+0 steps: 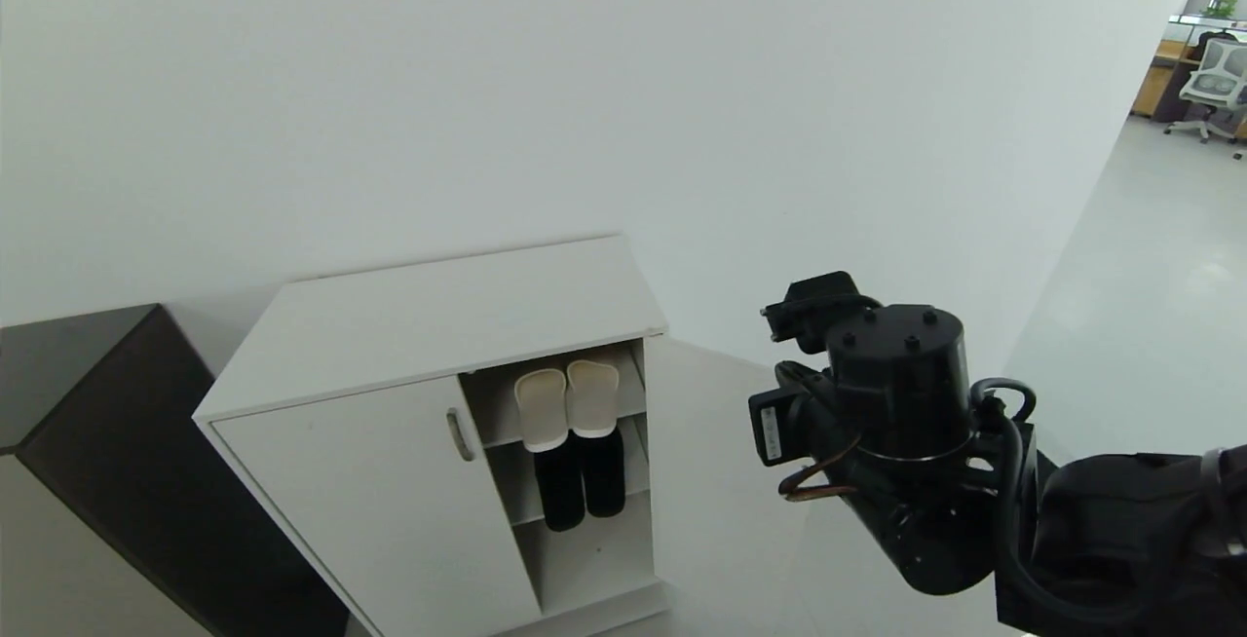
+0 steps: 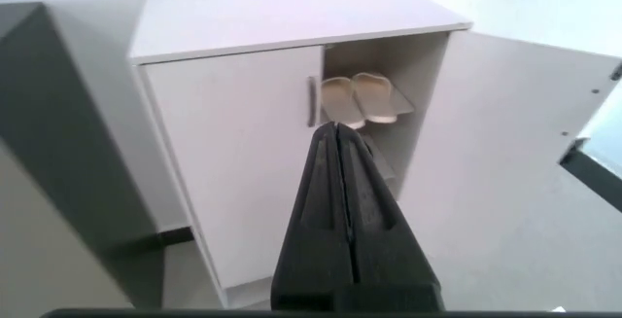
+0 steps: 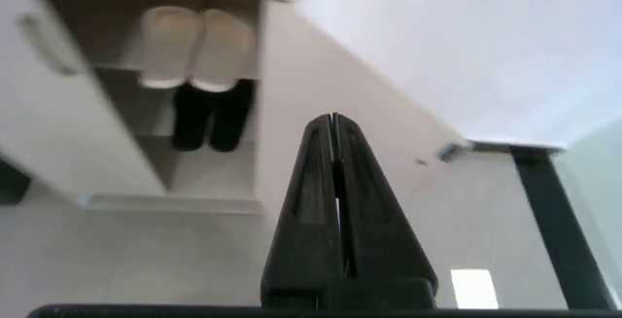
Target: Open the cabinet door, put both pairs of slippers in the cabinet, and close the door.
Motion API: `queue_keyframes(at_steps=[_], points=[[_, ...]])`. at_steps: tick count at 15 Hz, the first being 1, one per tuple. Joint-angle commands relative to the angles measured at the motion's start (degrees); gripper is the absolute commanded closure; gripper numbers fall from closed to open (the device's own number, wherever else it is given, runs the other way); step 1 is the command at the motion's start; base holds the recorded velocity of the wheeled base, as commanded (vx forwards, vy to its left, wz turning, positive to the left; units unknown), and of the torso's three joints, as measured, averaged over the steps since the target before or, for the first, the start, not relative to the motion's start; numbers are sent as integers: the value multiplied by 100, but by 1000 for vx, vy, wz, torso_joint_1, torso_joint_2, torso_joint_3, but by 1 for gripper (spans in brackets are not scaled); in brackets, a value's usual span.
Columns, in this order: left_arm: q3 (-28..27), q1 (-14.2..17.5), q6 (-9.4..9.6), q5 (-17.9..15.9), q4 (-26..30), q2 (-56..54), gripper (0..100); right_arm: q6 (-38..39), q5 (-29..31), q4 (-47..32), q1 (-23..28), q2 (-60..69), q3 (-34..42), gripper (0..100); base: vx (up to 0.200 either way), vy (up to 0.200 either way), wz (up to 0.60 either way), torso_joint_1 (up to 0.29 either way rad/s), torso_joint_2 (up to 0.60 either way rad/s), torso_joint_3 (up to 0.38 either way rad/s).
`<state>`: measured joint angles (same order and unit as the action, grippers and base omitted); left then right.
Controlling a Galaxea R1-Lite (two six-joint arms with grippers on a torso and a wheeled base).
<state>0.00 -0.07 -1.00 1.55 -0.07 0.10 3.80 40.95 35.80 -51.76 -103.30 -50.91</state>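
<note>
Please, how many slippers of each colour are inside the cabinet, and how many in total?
White slippers: 2
Black slippers: 2
Total: 4

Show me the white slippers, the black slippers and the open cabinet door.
white slippers [image 1: 542, 408]: head view, middle of the left slipper.
black slippers [image 1: 560, 489]: head view, middle of the left slipper.
open cabinet door [image 2: 525, 153]: left wrist view, its inner face.

White wall [image 1: 585, 82]; pale floor [image 1: 1150, 306]; dark unit [image 1: 117, 442] left; office chair [image 1: 1216, 82] far right.
</note>
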Motion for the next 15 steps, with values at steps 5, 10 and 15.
queue_keyframes(at_steps=[5, 10, 15], points=[[0, -1, -6, -5, -1, -1, 100, -11, -878, 137, 1098, -164, -446, 100, 0, 0, 0, 0, 0, 0], [0, -1, -6, -5, -1, -1, 100, 24, -1194, 137, 1520, -542, -754, 100, -200, 0, 0, 3, 6, 1], [0, -1, 3, -5, -1, -1, 100, 42, -1405, 146, 2038, -1227, -1448, 100, -40, 0, 0, -1, -1, 0]])
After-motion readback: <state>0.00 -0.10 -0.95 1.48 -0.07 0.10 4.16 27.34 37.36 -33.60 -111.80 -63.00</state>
